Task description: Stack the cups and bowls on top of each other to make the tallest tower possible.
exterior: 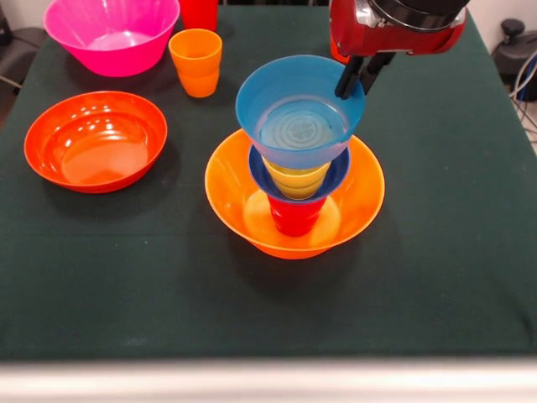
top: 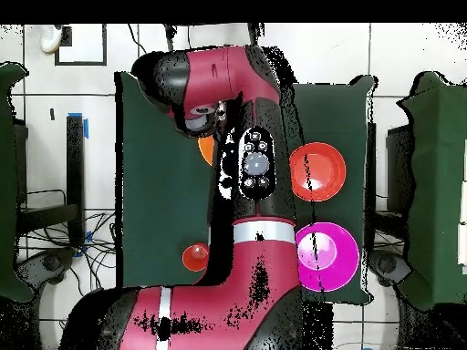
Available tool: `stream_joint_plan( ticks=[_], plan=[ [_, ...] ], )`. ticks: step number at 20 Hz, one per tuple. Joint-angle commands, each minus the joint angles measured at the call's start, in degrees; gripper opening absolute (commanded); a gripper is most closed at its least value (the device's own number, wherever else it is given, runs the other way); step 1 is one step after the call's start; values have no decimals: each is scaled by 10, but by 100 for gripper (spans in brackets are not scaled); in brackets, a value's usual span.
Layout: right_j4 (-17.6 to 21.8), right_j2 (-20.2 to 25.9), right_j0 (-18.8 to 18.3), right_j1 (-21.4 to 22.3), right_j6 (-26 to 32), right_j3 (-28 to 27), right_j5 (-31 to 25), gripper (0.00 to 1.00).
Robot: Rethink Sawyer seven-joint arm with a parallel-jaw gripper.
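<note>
The gripper [exterior: 354, 77] comes down from the upper right of the front view, and its dark fingers sit right at the far rim of the light blue bowl [exterior: 299, 111]. It looks like they're pinching that rim, one finger on each side, but honestly I can't tell for sure whether they're clamped or just resting there.

That bowl tops the tower [exterior: 295, 172] in the middle of the frame: yellow-orange bowl [exterior: 361, 201] as base, red cup [exterior: 294, 216] in it, then dark blue bowl [exterior: 337, 175], yellow cup [exterior: 295, 179], and the light blue one tilted a bit on top.

Off to the left sits the orange-red bowl [exterior: 95, 140], with the pink bowl [exterior: 111, 34] and an orange cup [exterior: 195, 62] in the upper left. In the overhead view the arm [top: 246, 164] covers most of the tower.
</note>
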State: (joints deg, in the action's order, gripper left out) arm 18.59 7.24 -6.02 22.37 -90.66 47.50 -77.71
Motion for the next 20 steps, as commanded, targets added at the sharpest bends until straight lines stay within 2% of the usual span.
stream_joint_plan(
  ticks=[1, 4, 5, 20],
  plan=[
    [21, 31, -5, -5, 74, 26, 11, 0],
    [19, 32, -7, -2, 76, 33, 20, 0],
    [19, 32, -8, -1, 74, 35, 22, 100],
    [24, 31, -9, 0, 83, 37, 26, 100]
  ],
)
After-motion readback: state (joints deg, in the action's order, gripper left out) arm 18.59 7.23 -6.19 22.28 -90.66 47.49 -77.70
